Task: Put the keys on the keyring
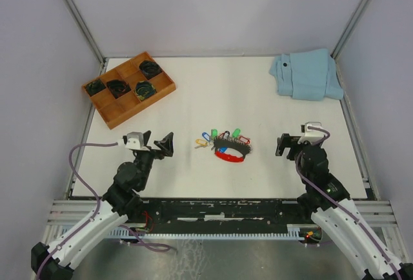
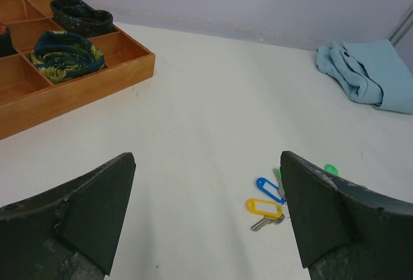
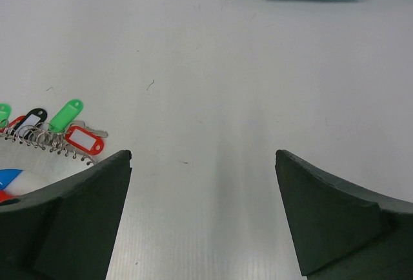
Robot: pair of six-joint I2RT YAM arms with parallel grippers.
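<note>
The keyring lies at the table's middle, with a red curved band, a grey ridged strap and small blue and yellow tags on its left. A green-tagged key and a red-tagged key lie against the far side of its metal rings. I cannot tell whether they are threaded on. My left gripper is open and empty, left of the bunch; it also shows in the left wrist view. My right gripper is open and empty, right of the bunch; it also shows in the right wrist view.
A wooden tray with dark coiled items in its compartments stands at the back left; it also shows in the left wrist view. A folded light-blue cloth lies at the back right. Grey walls enclose the table.
</note>
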